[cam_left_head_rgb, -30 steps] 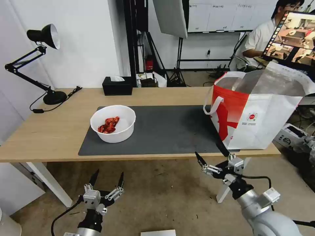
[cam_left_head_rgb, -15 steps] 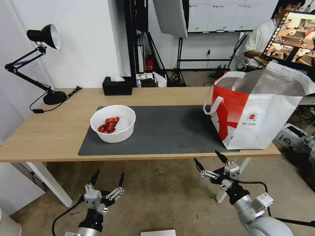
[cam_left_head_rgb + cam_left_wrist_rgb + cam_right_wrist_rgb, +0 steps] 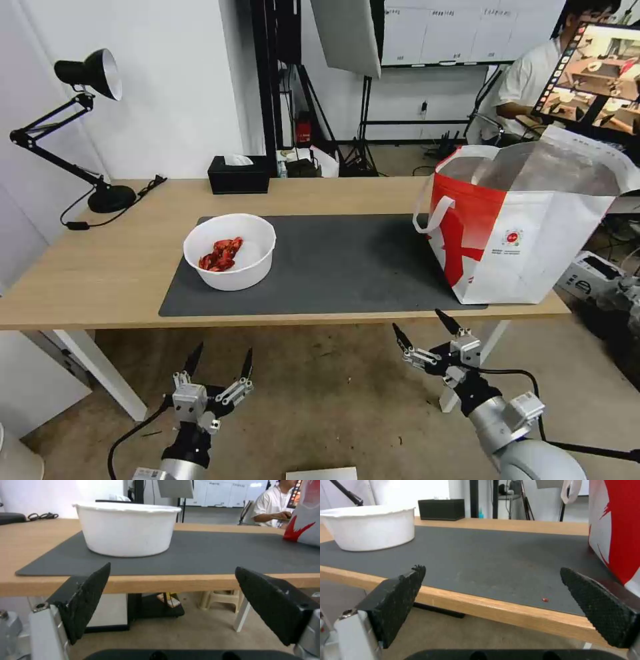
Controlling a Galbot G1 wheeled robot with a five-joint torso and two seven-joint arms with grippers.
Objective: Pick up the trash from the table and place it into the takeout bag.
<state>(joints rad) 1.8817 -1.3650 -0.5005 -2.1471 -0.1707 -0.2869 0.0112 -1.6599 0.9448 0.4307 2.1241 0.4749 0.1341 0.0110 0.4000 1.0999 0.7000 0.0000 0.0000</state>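
A white round bowl [image 3: 230,250] with red shells sits on the left part of the dark grey mat [image 3: 333,263] on the light-wood table [image 3: 100,267]; the left wrist view shows the bowl [image 3: 126,528] head-on and the right wrist view shows the bowl [image 3: 370,527] off to one side. At the table's right end stands the takeout bag [image 3: 527,227], white and red, mouth open, its red side [image 3: 616,525] close in the right wrist view. My left gripper [image 3: 220,357] hangs open below the table's front edge. My right gripper [image 3: 421,325] is open just under the edge near the bag.
A black tissue box [image 3: 238,175] and a black desk lamp [image 3: 80,127] stand at the table's back left. A tiny red crumb [image 3: 545,599] lies on the mat near the front edge. White table legs [image 3: 100,373] stand beneath.
My right gripper has dropped a little and drawn back from the bag's base. The left gripper has stayed put.
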